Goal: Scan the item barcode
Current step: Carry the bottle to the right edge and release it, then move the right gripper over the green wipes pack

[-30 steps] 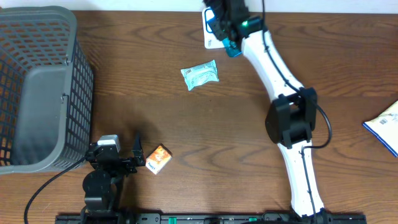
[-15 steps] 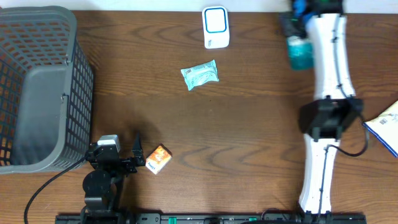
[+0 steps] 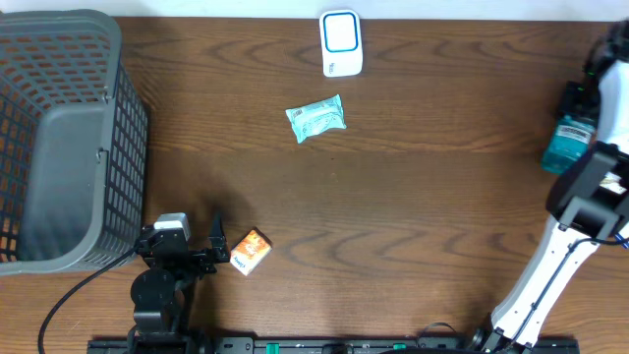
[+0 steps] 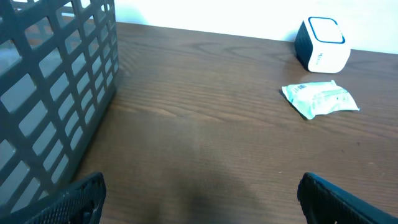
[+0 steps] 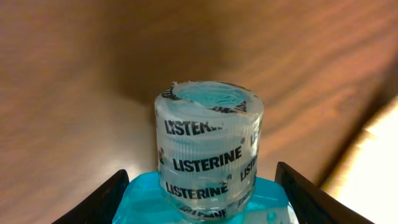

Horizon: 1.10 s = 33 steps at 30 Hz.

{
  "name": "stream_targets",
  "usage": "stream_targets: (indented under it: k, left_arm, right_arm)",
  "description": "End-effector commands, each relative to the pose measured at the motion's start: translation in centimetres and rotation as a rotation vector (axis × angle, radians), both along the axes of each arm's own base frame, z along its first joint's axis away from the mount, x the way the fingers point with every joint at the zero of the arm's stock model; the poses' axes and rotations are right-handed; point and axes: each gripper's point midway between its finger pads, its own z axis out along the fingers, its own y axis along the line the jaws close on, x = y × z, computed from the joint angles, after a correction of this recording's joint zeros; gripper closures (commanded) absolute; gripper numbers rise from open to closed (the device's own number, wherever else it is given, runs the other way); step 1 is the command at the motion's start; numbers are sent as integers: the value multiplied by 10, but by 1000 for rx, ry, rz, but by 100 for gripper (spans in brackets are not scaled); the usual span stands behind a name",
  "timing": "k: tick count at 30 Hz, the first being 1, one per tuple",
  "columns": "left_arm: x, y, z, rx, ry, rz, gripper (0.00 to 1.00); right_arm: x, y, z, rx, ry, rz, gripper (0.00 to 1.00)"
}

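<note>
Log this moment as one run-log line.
right gripper: shut on Listerine bottle | left gripper: open, empty | white scanner: far edge, apart from bottle

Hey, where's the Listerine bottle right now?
In the overhead view the Listerine bottle is at the far right edge of the table, gripped by the right claw, far right of the white scanner and near the blue-and-white packet.

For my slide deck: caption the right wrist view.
Right gripper holding a teal Listerine bottle, its shrink-wrapped cap facing the camera, brown table behind.
</note>
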Motion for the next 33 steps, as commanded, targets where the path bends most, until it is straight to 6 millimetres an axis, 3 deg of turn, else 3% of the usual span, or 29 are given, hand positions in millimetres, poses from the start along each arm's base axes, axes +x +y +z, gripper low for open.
stream_targets:
  k: [1,2,3,5,8,10,12,13,16,17,20,23,29,31,33]
  left_arm:
    - [0,1,-12,12,27,4,2]
    - [0,1,-12,12,27,4,2]
    - [0,1,-12,12,27,4,2]
    - [0,1,-12,12,27,4,2]
    - [0,1,-12,12,27,4,2]
    - [0,1,-12,12,27,4,2]
    - [0,1,-12,12,27,4,2]
    - [0,1,-12,12,27,4,2]
    - [0,1,-12,12,27,4,2]
    - [0,1,-12,12,27,4,2]
    - [0,1,-12,12,27,4,2]
    - [0,1,-12,12,27,4,2]
    - [0,1,-12,12,27,4,2]
    - [0,1,-12,12,27,4,2]
    - [0,1,-12,12,27,4,2]
  right_arm:
    - [-1,-21,34,-26,-87,-50,30]
    - [2,-21,41,-8,-115,-49,8]
    - [5,-18,48,15,-144,-42,1]
    - [15,-7,65,76,-216,-16,1]
    - [32,28,99,223,-350,61,1]
    - [41,65,124,366,-436,123,1]
    - [44,114,151,562,-504,192,1]
    - [44,131,160,631,-522,221,1]
    - [42,210,190,933,-554,353,1]
    - [41,228,191,980,-538,375,1]
    - [37,282,180,1018,-440,433,1]
    - [28,329,153,961,-310,483,1]
    - [5,417,72,749,-59,447,1]
    - [2,448,45,695,-49,473,1]
    - [4,464,27,635,-69,463,1]
